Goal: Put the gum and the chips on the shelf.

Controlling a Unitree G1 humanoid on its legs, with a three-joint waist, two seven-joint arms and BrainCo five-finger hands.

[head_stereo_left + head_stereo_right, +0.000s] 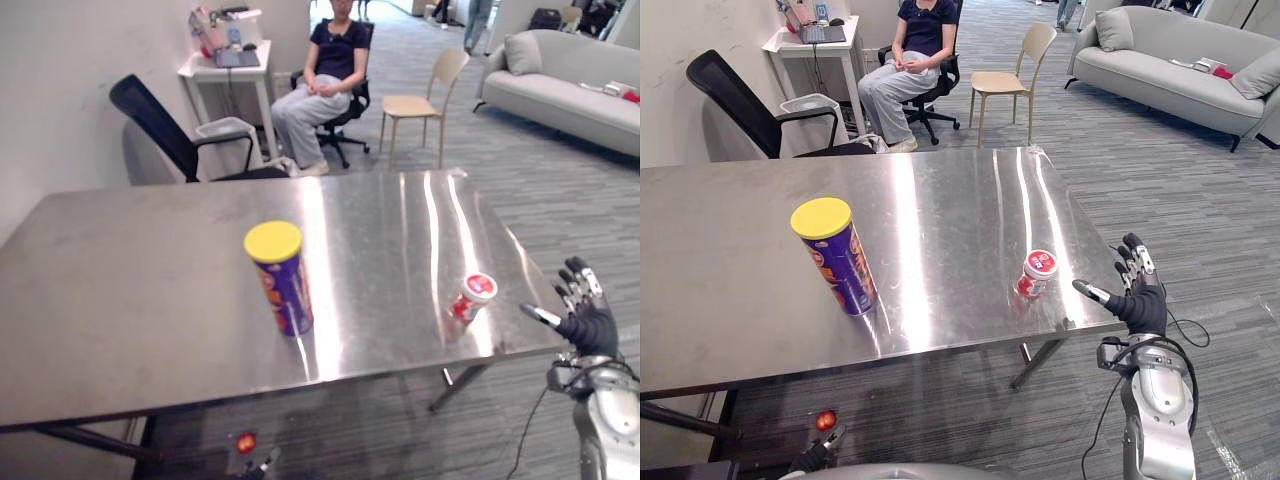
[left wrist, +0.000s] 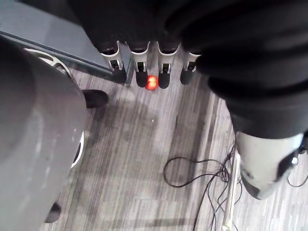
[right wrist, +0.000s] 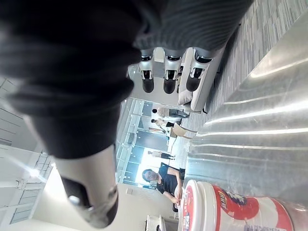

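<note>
Right eye view first: my right hand [image 1: 1137,300] hangs just off the table's near right edge, over the grey ribbed carpet [image 1: 1210,210]. Its black and silver fingers are straight and fanned apart and its thumb juts toward the table, so it is spread and holds nothing. The table [image 1: 940,190] is brushed stainless steel, flat and rectangular, with long streaks of glare running away from me. Gum [image 1: 1037,273] is a short, squat round tub, glossy white plastic with a red label and a red-and-white lid. It stands on the steel near the thumb side of that hand, apart from it and close to the table's edge. Right wrist view has the same tub large past the dark fingertips [image 3: 167,82], untouched, with ridged reflections in the metal behind it. Chips [image 1: 835,255] are a tall, slim cylinder with a smooth flat yellow lid and a purple printed wall. It stands upright, well past the gum from my right hand, toward my left. Left wrist view shows my left hand [image 2: 140,67] with its fingers straight in a tidy row, side by side and empty, over striped carpet below table level. Beyond the table's far end a person [image 1: 905,70] sits on a wheeled office chair. Near them are a black mesh-backed chair [image 1: 745,100], a pale moulded chair [image 1: 1015,65] on thin legs and a soft grey sofa [image 1: 1170,70].
</note>
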